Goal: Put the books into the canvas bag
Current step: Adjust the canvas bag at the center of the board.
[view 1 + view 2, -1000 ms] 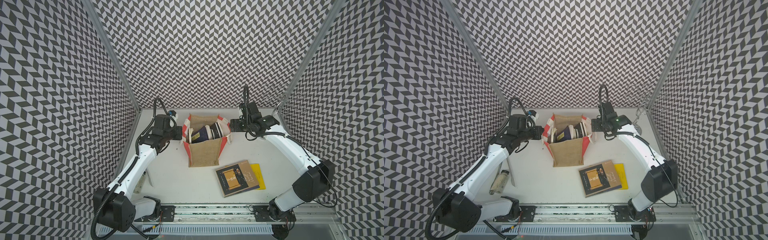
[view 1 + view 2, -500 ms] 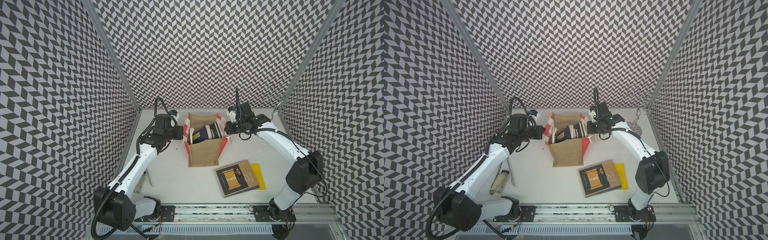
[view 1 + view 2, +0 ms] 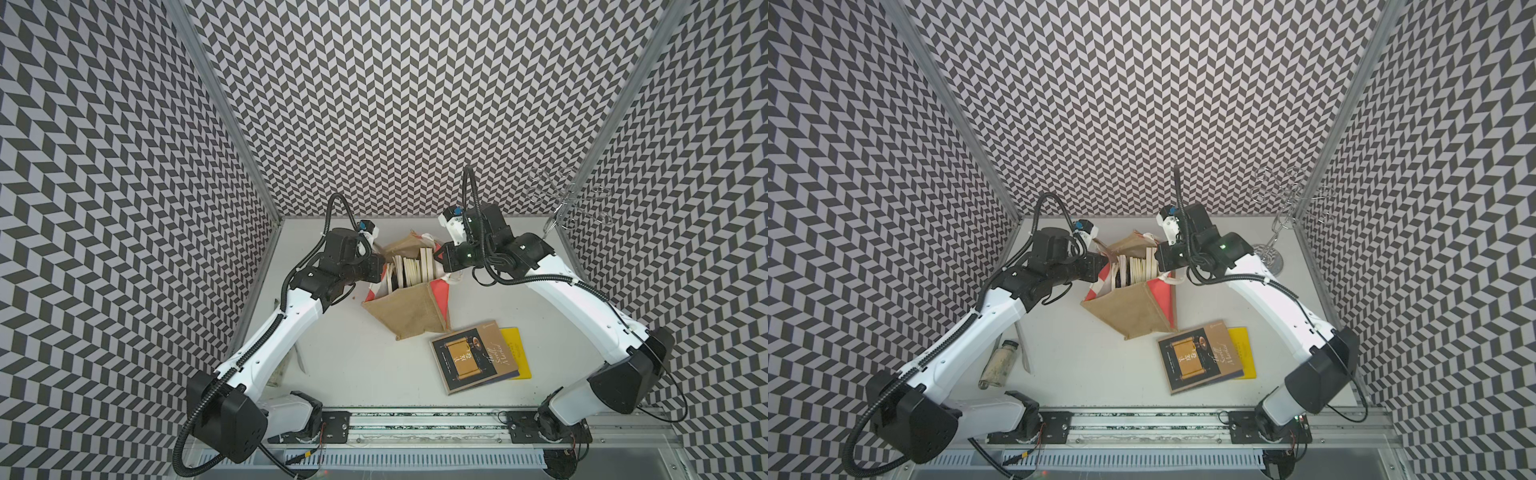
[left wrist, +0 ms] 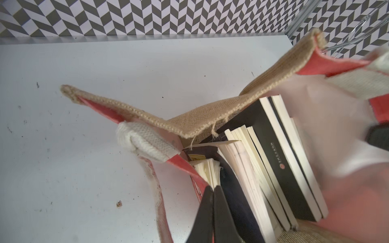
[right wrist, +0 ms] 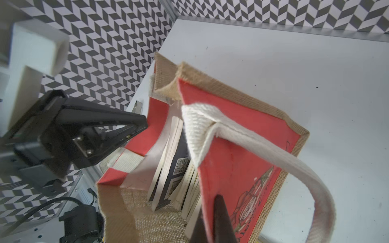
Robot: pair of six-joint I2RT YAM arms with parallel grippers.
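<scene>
The canvas bag (image 3: 409, 309) (image 3: 1127, 309) sits skewed at the back middle of the table, its mouth held between both arms. Several books (image 3: 409, 270) (image 3: 1138, 268) stand on edge inside it, seen close in the left wrist view (image 4: 273, 164) and the right wrist view (image 5: 179, 168). My left gripper (image 3: 380, 270) (image 3: 1104, 266) (image 4: 213, 187) is shut on the bag's left rim. My right gripper (image 3: 440, 259) (image 3: 1158, 259) (image 5: 210, 208) is shut on the red right wall (image 5: 242, 164). A brown book (image 3: 473, 361) (image 3: 1198, 359) lies on a yellow book (image 3: 517, 349) (image 3: 1244, 349) at the front right.
A wire stand (image 3: 561, 208) (image 3: 1279, 232) rises in the back right corner. A small bottle (image 3: 998, 363) and a thin strip (image 3: 1023, 349) lie under the left arm. The white handle (image 5: 294, 168) loops out beside the right gripper. Patterned walls close in three sides.
The right gripper moved in to the bag's right wall and shut on it. The bag has since skewed and its mouth has become narrower. The left gripper kept its grip.
</scene>
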